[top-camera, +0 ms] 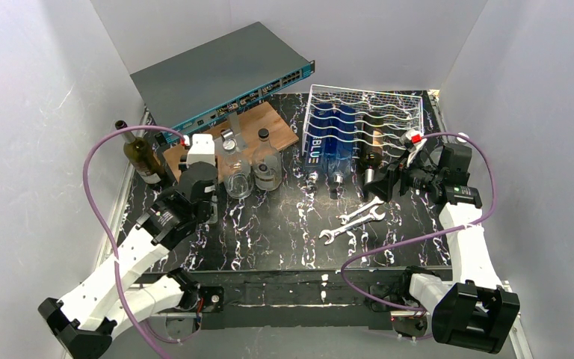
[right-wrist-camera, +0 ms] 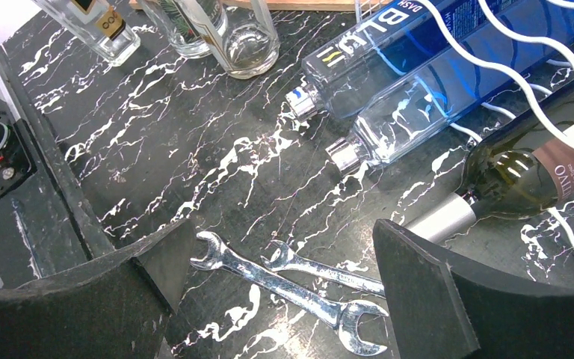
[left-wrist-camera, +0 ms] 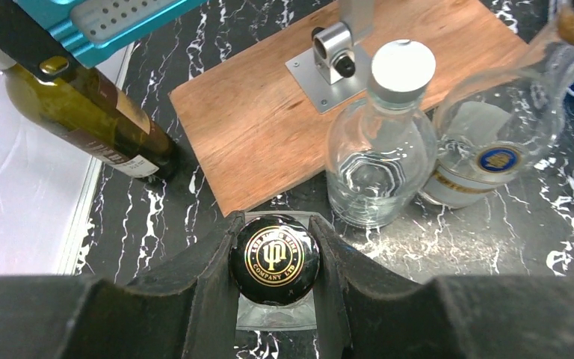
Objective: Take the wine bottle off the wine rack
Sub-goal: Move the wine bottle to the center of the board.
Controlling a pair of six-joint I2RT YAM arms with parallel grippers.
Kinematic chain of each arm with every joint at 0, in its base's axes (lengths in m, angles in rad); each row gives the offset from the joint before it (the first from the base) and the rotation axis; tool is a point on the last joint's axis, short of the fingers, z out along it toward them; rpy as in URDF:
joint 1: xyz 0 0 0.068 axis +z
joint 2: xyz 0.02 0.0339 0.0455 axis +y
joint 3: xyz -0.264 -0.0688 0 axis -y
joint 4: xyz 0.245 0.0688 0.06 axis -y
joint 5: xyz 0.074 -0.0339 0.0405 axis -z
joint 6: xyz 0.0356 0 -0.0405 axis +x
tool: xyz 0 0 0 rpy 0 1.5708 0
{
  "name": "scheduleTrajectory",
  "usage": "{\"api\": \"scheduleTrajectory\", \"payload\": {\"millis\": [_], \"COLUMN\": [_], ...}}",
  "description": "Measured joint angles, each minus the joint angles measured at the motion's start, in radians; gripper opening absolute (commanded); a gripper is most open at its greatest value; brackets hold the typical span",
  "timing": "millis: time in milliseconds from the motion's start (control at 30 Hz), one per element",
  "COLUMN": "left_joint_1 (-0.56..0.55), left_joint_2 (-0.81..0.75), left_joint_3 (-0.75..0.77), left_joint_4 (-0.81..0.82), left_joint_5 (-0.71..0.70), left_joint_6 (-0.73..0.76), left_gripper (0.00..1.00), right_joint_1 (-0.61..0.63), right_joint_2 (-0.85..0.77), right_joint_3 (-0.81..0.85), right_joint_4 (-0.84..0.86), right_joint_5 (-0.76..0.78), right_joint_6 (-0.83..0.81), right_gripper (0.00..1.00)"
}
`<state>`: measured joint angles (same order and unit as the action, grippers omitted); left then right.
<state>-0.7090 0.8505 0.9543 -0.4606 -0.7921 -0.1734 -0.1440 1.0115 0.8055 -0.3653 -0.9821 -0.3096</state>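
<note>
Grippers on two jobs: right gripper [right-wrist-camera: 284, 262] agape near the wine bottle [right-wrist-camera: 516, 172], left gripper [left-wrist-camera: 275, 230] clamped on a black cap [left-wrist-camera: 274, 262].
My right fingers [right-wrist-camera: 418, 299] hang apart over two wrenches [right-wrist-camera: 291, 288], with the bottle's silver neck just beside one finger. The wine bottle lies in the white rack [top-camera: 366, 101], right of two blue bottles [top-camera: 329, 142], neck pointing out toward me. My left gripper squeezes the gold-marked cap at the board's [left-wrist-camera: 269, 120] near edge; a green bottle [left-wrist-camera: 82, 112] stands to the left.

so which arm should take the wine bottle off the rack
Right: the right tool is open beside the wine bottle in the wine rack; the left tool is shut on a black-capped bottle.
</note>
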Motion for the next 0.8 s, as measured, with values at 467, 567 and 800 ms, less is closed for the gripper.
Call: {"api": "scheduleTrajectory", "payload": {"millis": [467, 567, 800], "left_joint_1": [0.196, 0.23, 0.264], "left_joint_2": [0.015, 0.038, 0.065], "left_joint_3": [-0.055, -0.058, -0.059], "left_joint_4": [0.169, 0.184, 0.211], "left_joint_5": [0.098, 0.118, 0.144], "left_joint_6": [-0.008, -0.019, -0.043], "left_gripper": [0.0, 0.0, 0.0], "right_joint_1": [0.0, 0.0, 0.0], "right_joint_2": [0.004, 0.004, 0.004], "right_joint_3": [-0.002, -0.002, -0.002], "right_joint_4": [-0.001, -0.001, -0.001], "right_joint_5": [0.0, 0.002, 0.008], "right_joint_6": [-0.008, -0.008, -0.011], "right_gripper": [0.98, 0.98, 0.98]}}
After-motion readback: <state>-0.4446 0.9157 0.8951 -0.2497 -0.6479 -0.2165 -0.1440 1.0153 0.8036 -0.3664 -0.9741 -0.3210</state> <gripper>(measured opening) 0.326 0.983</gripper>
